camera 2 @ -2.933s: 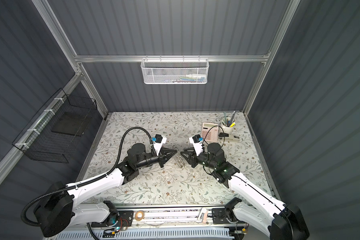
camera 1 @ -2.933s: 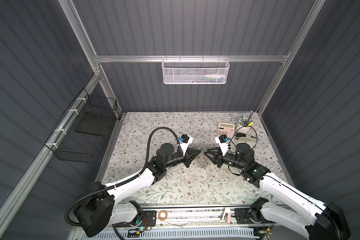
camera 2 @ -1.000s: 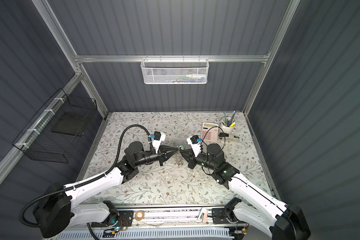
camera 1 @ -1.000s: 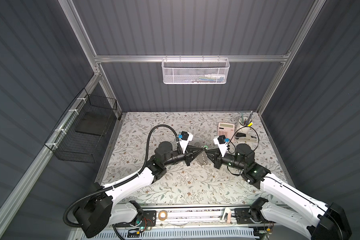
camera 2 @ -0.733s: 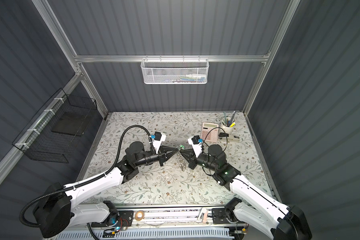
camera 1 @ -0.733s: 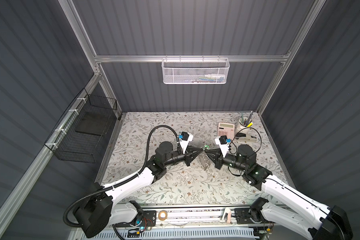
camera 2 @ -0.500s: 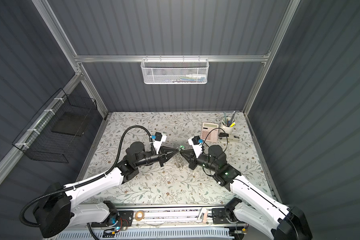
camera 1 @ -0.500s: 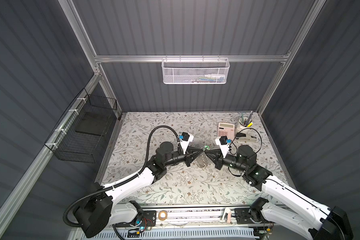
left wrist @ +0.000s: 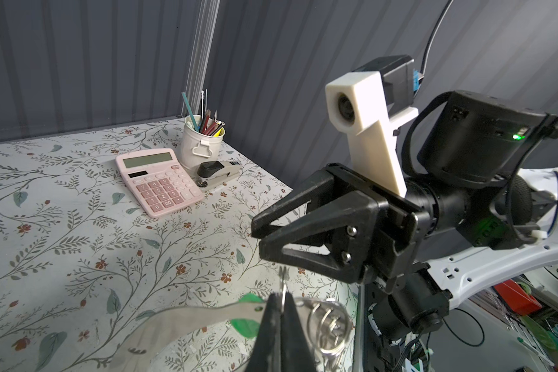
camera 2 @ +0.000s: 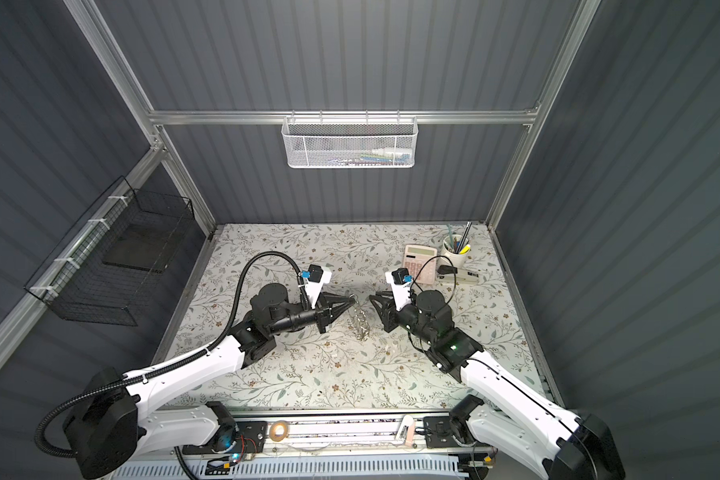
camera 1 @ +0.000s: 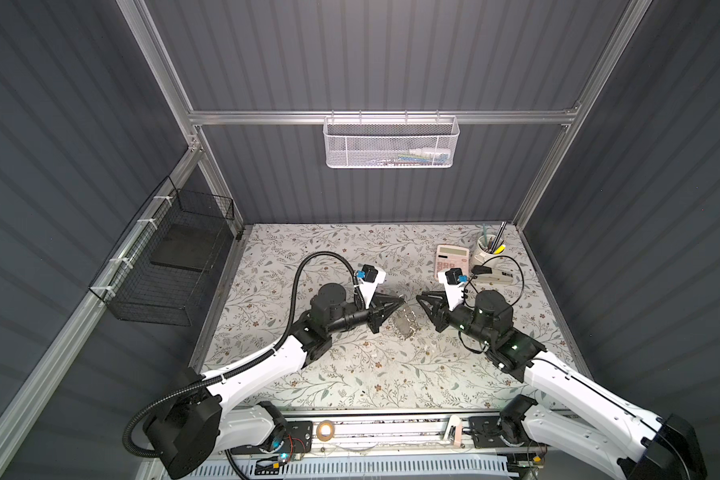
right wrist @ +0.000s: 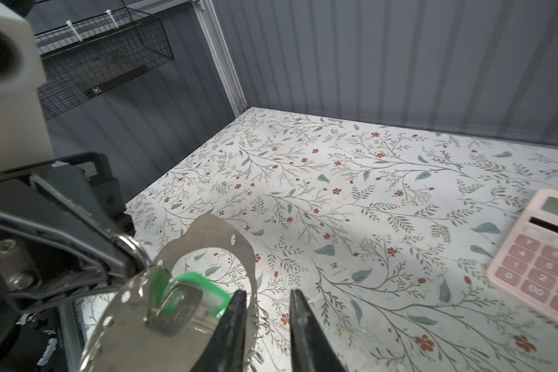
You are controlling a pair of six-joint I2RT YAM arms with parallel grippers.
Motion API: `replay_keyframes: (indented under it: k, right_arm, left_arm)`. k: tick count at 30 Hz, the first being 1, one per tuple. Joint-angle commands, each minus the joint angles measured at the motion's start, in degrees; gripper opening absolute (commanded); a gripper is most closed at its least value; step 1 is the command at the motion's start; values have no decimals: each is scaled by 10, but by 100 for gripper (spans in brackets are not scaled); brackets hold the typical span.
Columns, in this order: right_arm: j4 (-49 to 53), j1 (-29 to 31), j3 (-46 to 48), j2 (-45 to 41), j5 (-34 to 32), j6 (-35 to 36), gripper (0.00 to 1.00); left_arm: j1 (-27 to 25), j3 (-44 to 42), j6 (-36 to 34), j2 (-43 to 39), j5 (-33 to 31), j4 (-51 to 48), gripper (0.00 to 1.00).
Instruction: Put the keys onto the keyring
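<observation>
Keyring (right wrist: 135, 248): one, in left claw (left wrist: 281, 301); one key (right wrist: 187, 291).

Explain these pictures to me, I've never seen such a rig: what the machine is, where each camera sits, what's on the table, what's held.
Two white-and-black robot arms with pincer grippers work over a flower-patterned table. Both top views look down from overhead; each wrist view rides on an arm. The left gripper is shut on the keyring, a flat metal plate with a cut-out, fringed with small silvery rings; a green-headed key hangs there. The right gripper is open, empty. At the back: a pink calculator, a white cup of pencils, a grey stapler.
</observation>
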State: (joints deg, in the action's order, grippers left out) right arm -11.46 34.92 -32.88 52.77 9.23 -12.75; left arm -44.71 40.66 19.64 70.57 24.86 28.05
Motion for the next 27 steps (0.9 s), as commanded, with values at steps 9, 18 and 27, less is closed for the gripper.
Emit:
replay_keyframes:
  k: [9, 18, 27]
  right_arm:
    - [27, -3, -3, 0, -98, -12, 45]
    - [29, -8, -3, 4, -108, -19, 62]
    - [30, -12, -3, 6, -106, -21, 68]
  left_arm:
    - [-2, 9, -29, -13, -55, -31, 0]
    - [-3, 54, -37, 30, -169, -94, 0]
    - [17, 72, -26, 61, -201, -107, 0]
